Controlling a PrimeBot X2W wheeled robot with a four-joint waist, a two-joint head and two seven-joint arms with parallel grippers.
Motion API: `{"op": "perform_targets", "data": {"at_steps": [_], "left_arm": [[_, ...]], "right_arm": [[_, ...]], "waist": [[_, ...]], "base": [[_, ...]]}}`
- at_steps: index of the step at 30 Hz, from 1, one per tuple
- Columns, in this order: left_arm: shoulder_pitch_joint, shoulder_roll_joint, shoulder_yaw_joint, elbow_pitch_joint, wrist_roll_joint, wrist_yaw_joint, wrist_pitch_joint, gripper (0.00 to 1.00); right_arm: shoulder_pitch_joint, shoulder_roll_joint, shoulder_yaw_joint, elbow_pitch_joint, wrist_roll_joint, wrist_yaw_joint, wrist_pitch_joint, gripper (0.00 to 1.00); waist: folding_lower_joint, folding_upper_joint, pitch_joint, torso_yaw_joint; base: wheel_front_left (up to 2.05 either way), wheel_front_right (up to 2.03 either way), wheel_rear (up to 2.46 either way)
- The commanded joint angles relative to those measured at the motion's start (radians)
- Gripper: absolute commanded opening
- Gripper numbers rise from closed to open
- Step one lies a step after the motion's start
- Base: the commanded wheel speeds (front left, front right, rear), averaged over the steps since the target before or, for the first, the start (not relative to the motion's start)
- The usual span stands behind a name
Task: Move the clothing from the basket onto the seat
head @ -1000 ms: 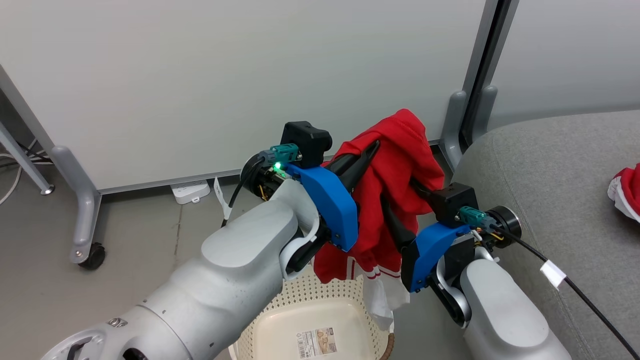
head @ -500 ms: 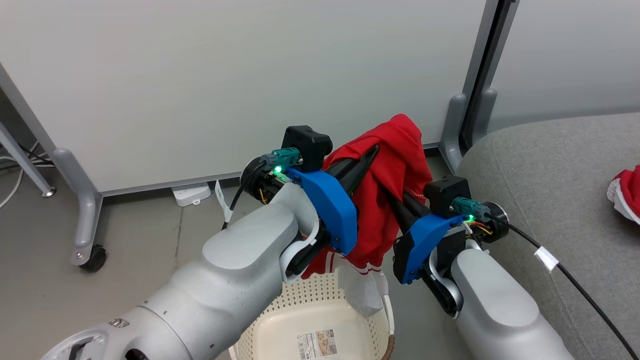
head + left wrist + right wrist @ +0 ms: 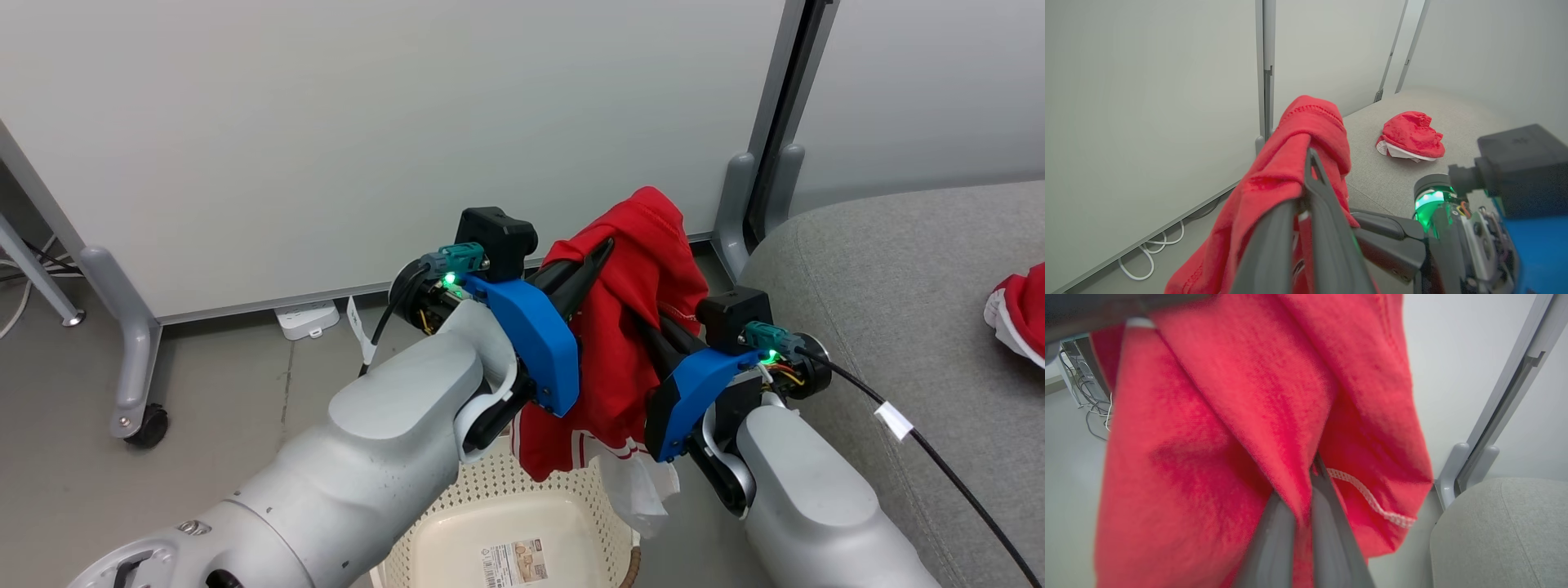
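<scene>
Left gripper (image 3: 602,248) clamped on red garment (image 3: 633,359), held up above basket (image 3: 498,486). Right gripper (image 3: 1311,470) pinched shut on fold of same garment. Seat (image 3: 898,278) just beside, at right; second red-white garment (image 3: 1019,314) lying on it, well apart from grippers.

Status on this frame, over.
Left gripper and right gripper shut on red garment. Garment hangs over basket, sofa at right. Nothing seen blocking.

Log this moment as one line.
left hand: shut on red garment | right hand: shut on red garment | red garment: held up over basket | sofa: second garment lying on it
</scene>
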Motion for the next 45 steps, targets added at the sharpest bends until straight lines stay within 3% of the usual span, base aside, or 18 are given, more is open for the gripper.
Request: {"op": "perform_targets", "data": {"at_steps": [1,10,12,13,21,29,35,45], "left_arm": [[-0.013,0.002,-0.002,0.002,-0.007,0.003,-0.008,0.00],[-0.018,0.002,-0.004,0.006,-0.008,0.004,-0.009,0.00],[-0.020,0.002,-0.005,0.006,-0.005,0.007,-0.012,0.36],[-0.020,0.002,-0.005,0.006,-0.001,0.010,-0.015,1.00],[0.051,0.007,0.017,0.023,0.052,0.002,-0.059,1.00],[0.311,0.115,0.302,-0.236,0.311,0.028,-0.061,1.00],[0.583,0.173,0.507,-0.408,0.484,0.016,-0.061,1.00],[0.866,0.158,0.763,-0.532,0.682,-0.002,-0.061,1.00]], "right_arm": [[-0.014,0.000,0.003,0.006,0.007,0.000,-0.007,0.00],[-0.023,-0.001,0.022,0.026,0.015,0.000,-0.016,0.00],[-0.023,-0.001,0.025,0.030,0.018,0.000,-0.017,0.00],[-0.024,-0.001,0.026,0.031,0.020,0.000,-0.018,0.00],[-0.032,-0.001,0.022,0.026,0.018,0.000,-0.037,0.00],[-0.013,0.000,-0.020,0.008,-0.006,0.000,-0.051,0.00],[0.012,0.000,-0.056,-0.017,-0.029,0.000,-0.045,0.00],[0.050,0.000,-0.092,-0.071,-0.061,0.000,-0.014,0.00]], "waist": [[0.0000,0.0000,0.000,0.000],[0.0000,0.0000,0.000,-0.006],[0.0000,0.0000,0.000,-0.006],[0.0000,0.0000,0.001,-0.006],[0.0000,0.0000,0.006,-0.001],[0.0000,0.0000,0.013,0.008],[0.0000,0.0000,0.014,0.017],[0.0000,0.0000,0.013,0.029]], "base": [[0.00,0.00,0.00],[0.00,0.00,0.00],[0.00,0.00,0.00],[0.00,0.00,0.00],[0.00,0.00,0.00],[0.00,0.00,0.00],[0.00,0.00,0.00],[0.00,0.00,0.00]]}}
